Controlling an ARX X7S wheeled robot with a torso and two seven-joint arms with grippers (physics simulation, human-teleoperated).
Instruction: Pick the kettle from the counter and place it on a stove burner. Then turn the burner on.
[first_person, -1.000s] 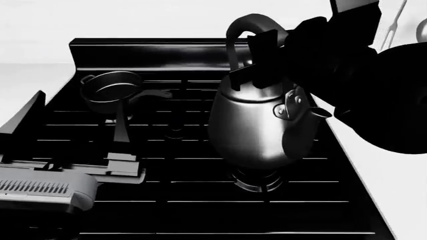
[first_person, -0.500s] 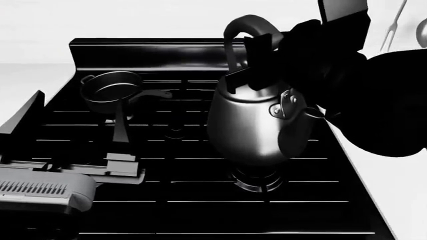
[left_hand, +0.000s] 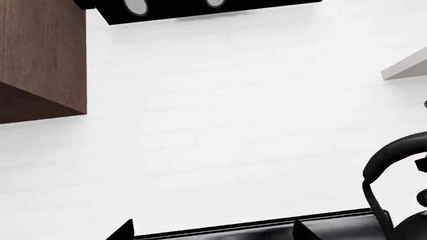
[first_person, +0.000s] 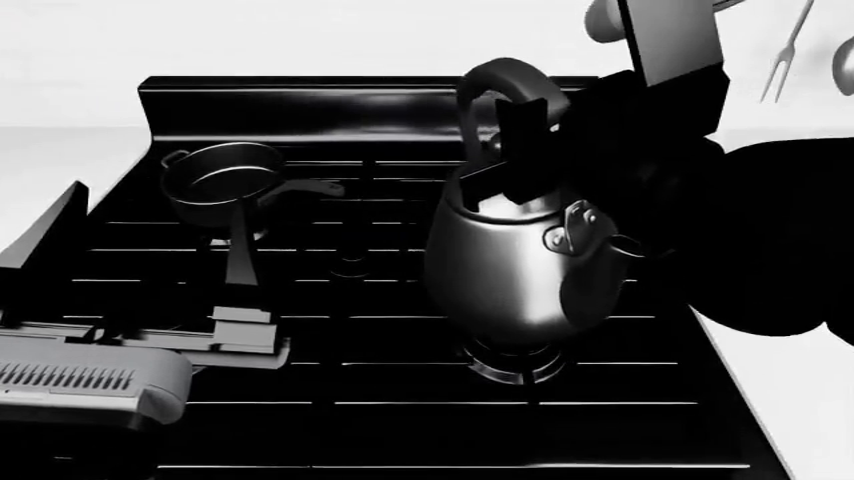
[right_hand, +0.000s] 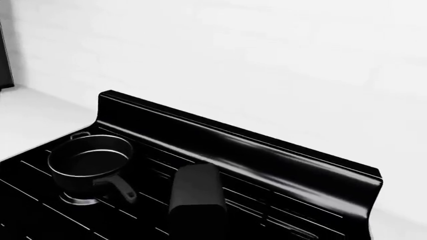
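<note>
Above the front-right stove burner (first_person: 514, 362), my right gripper (first_person: 514, 130) clenched the kettle (first_person: 521, 262) handle, body hanging straight below; left gripper (first_person: 80, 290) unclear.

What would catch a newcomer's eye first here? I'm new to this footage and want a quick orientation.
The glossy kettle dominates the head view, held by its arched handle in the right gripper over the front right stove burner. A small dark saucepan sits at the rear left of the black range, and the left gripper rests low at the front left.
</note>
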